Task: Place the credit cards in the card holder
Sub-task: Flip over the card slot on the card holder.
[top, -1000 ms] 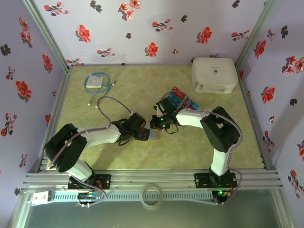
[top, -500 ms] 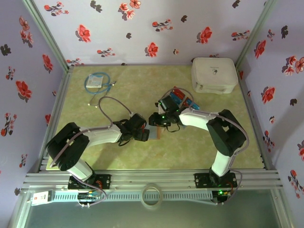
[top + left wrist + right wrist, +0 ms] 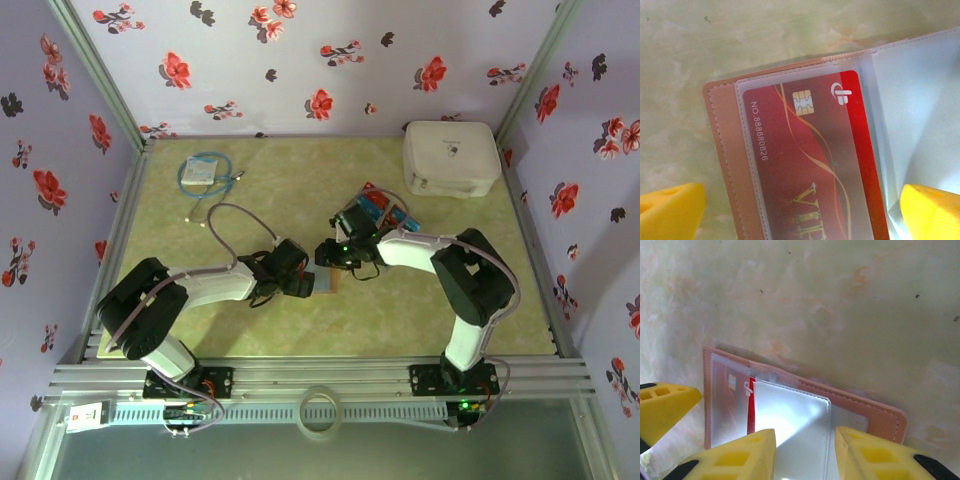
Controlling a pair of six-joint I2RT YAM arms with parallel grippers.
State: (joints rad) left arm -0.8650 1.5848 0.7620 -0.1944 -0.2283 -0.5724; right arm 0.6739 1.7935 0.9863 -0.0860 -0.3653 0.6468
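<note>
Since 1 s back, your R gripper (image 3: pixel 804 442) has gone from shut to a modest gap, nothing btwn the jaws, and the R arm (image 3: pixel 475 280) has swung its elbow out toward 3 o'clock. That gripper hangs over the clear inner sleeve (image 3: pixel 790 412) of the card holder (image 3: pixel 326 283). The holder lies open near the centre of the table (image 3: pixel 250 330), a touch toward 6. L gripper (image 3: pixel 801 205) is spread wide, with its tips either side of the red card. One red card (image 3: pixel 810 150) sits in a sleeve pocket. The other credit cards (image 3: pixel 384 211) lie at 1 o'clock from the holder.
</note>
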